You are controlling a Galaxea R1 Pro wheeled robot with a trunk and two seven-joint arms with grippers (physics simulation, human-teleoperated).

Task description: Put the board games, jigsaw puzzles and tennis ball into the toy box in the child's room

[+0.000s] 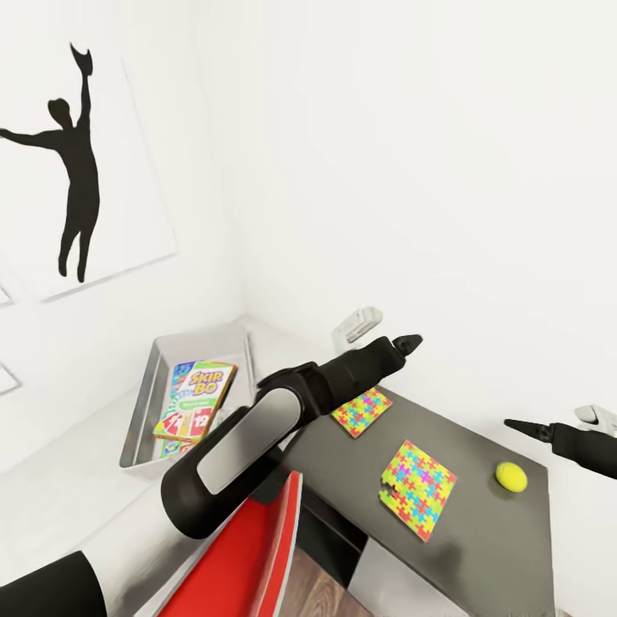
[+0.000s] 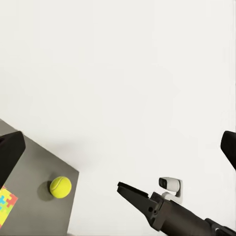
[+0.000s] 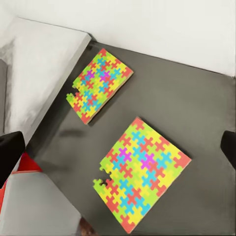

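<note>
The toy box [image 1: 144, 396] stands on the pale table [image 1: 60, 488] in the corner. In it lies the SKIP-BO board game [image 1: 201, 396], on top of another printed box. Two jigsaw puzzles [image 1: 362, 410] [image 1: 417, 488] and the tennis ball [image 1: 511, 476] rest on the lower dark grey desk [image 1: 480, 540]. My left gripper [image 1: 408, 344] hovers open and empty above the desk's far end, its fingers [image 2: 10, 152] wide apart. The right gripper [image 1: 519, 425] is open over the desk's right edge, to the right of the puzzles [image 3: 101, 83] [image 3: 142, 172] and near the ball [image 2: 60, 187].
A red-edged object [image 1: 253, 548] stands in front of the desk, under my left forearm. A small white camera [image 1: 357, 324] is fixed to my own wrist. A baseball-player print [image 1: 73, 171] hangs on the left wall.
</note>
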